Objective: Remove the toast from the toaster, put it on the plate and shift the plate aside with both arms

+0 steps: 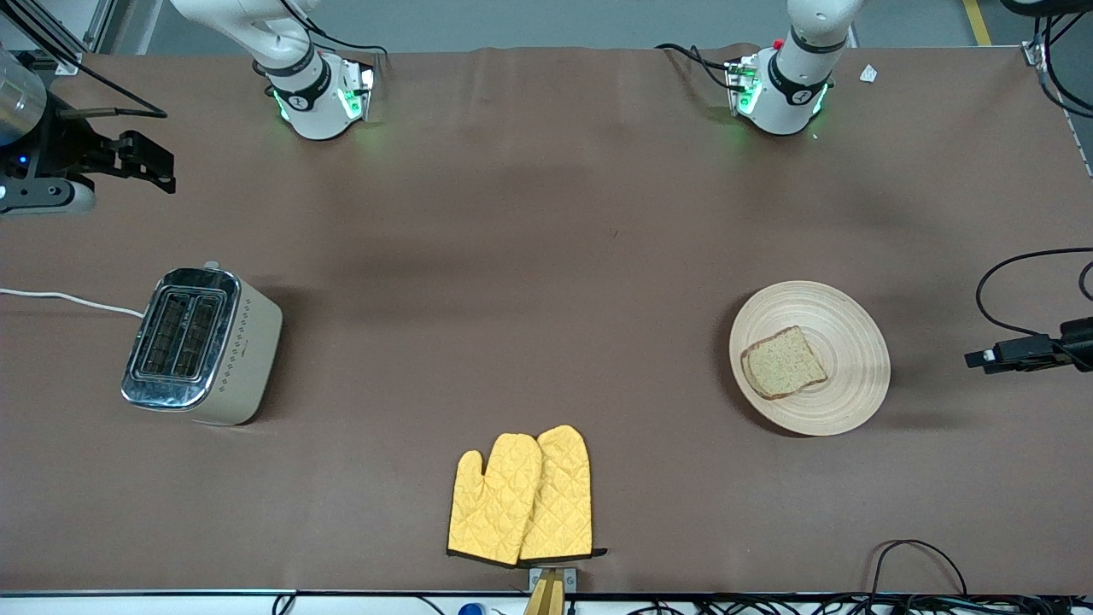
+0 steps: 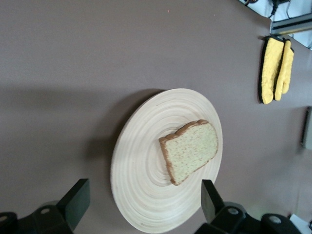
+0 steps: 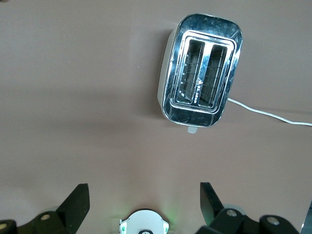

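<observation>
Toast (image 1: 784,362): lay flat on the plate (image 1: 845,329), toward the left arm's end of the counter (image 1: 512,256).
Left pincer (image 2: 141,202): spread wide, empty, beside the plate.
Right pincer (image 3: 141,200): spread wide, empty, raised near the toaster (image 1: 201,344).

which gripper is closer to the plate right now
Left. The left gripper is open just off the plate's rim, at the left arm's end of the table. The right gripper is open up past the toaster at the right arm's end.

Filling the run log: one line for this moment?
speckled brown toast: on round pale wooden plate | left tool: open, beside plate | right tool: open, waiting
</observation>
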Controlling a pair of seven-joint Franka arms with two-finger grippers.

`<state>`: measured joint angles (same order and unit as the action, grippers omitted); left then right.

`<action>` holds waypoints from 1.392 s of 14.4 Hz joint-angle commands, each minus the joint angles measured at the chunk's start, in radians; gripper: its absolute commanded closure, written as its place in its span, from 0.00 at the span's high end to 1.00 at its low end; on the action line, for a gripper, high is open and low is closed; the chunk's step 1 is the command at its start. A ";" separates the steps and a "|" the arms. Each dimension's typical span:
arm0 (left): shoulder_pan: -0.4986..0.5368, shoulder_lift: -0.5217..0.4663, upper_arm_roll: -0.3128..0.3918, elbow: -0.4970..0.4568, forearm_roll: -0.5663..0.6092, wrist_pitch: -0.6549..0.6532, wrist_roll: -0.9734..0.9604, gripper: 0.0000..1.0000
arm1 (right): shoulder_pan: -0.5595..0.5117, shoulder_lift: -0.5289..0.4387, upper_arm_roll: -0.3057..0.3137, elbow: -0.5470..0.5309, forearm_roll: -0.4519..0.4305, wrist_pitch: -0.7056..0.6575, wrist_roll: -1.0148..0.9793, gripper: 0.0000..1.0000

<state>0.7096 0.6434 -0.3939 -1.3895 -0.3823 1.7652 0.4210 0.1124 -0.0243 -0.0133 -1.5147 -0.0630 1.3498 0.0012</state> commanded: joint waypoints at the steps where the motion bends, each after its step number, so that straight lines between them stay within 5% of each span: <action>1: -0.001 -0.103 -0.040 -0.026 0.069 -0.053 -0.155 1.00 | 0.001 -0.020 0.000 -0.010 -0.018 -0.008 0.016 1.00; 7: -0.001 -0.270 -0.213 -0.025 0.318 -0.137 -0.433 1.00 | 0.000 -0.019 -0.002 -0.010 -0.017 -0.008 0.016 1.00; 12: -0.001 -0.372 -0.355 -0.025 0.391 -0.237 -0.650 1.00 | 0.000 -0.019 0.000 -0.010 -0.017 -0.008 0.017 1.00; 17: -0.051 -0.458 -0.361 -0.025 0.448 -0.245 -0.639 1.00 | -0.004 -0.020 -0.004 -0.010 -0.017 -0.009 0.016 1.00; 20: -0.217 -0.504 -0.205 -0.025 0.479 -0.253 -0.631 1.00 | -0.004 -0.020 -0.004 -0.010 -0.017 -0.008 0.014 1.00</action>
<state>0.5940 0.1986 -0.7035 -1.3948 0.0736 1.5250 -0.2221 0.1122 -0.0243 -0.0218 -1.5144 -0.0637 1.3481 0.0041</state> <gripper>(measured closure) 0.000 0.000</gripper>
